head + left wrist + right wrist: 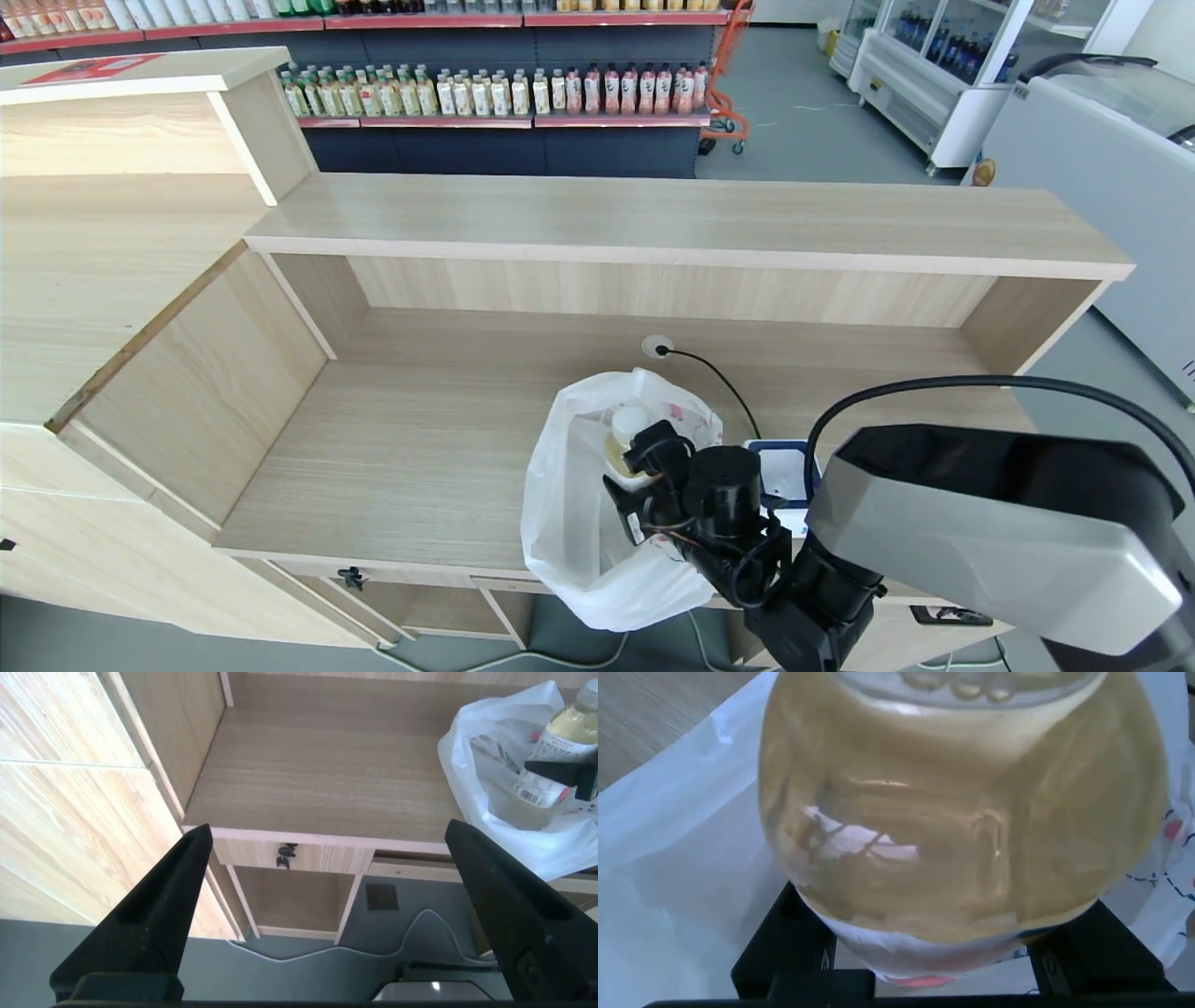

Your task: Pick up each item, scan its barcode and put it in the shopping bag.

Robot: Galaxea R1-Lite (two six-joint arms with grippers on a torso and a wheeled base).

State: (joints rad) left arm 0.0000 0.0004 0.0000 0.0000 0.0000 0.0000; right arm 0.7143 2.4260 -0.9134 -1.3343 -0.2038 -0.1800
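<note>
Where the bottle sits: bottle (624,439) of yellowish liquid with a white cap, lower centre of the head view, upright in the mouth of the shopping bag (560,504)
Right gripper: right gripper (638,471) clamped on the bottle – black fingers (785,961) press on both sides of its lower body in the right wrist view
Left gripper: left gripper (329,835) holds nothing, jaws spread wide apart, hanging in front of the counter's front edge
Shopping bag: white plastic, open at the top, at the front edge of the counter (429,439), its lower part drooping over that edge; upper right of the left wrist view
Beside the bag: blue-rimmed device (780,467) just right of it – black cable (719,378) runs from there to a hole in the counter top
Background: shelf of drinks (495,93) across the top of the head view
</note>
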